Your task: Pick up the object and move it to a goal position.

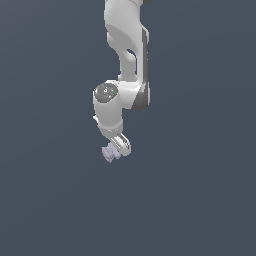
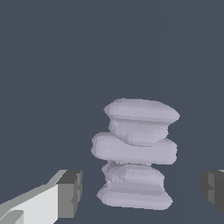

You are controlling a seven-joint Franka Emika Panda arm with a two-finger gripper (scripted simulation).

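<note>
Presently the claw (image 2: 140, 190) stands released, its dark finger pads (image 2: 70, 192) parted to either side of the object (image 2: 135, 151) with clear gaps. The object, a pale lavender-grey stack of rounded lobes, sits between them. Seen from the exterior view, the white arm (image 1: 125, 75) hangs directly above it.

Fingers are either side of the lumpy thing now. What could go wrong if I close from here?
1. In the wrist view the object sits nearer one finger than the other; that pad would likely touch first and may push or tip it.
2. Its ridged, uneven sides give the pads little flat contact, so it may slip or rotate.
3. In the exterior view the gripper partly hides the object, so depth of engagement cannot be confirmed.
</note>
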